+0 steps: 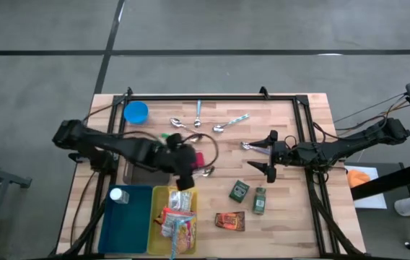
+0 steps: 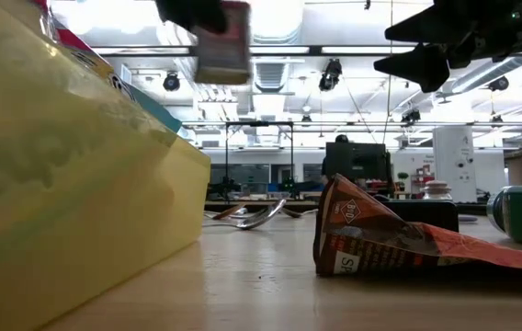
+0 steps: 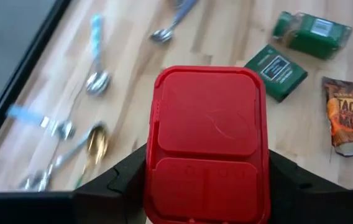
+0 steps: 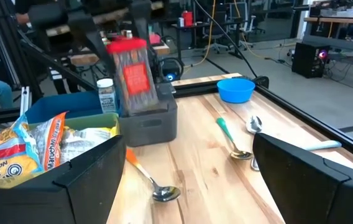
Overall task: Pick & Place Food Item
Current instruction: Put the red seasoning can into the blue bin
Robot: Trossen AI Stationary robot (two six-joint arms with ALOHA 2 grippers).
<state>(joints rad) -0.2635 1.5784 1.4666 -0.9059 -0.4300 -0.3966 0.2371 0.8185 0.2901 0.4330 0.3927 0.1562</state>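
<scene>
Two dark arms work over a pale wooden desk in a large lab. The left gripper, jaws closed on a red-lidded clear plastic jar of what looks like food, holds it in the air near the desk's middle, above the planks behind the yellow plastic bin at the front edge. The right gripper waits toward the right edge, jaws wide and empty.

To finish the step well, the jar probably ought to be carried squarely over the chosen bin, kept upright and lowered among the noodle packets before the jaws part; the jar is blurred, so how firm the grip is cannot be judged.

Spoons, a blue bowl, green boxes and a taco-mix sachet lie scattered on the planks. Ceiling lights, desks and monitors fill the room behind.
</scene>
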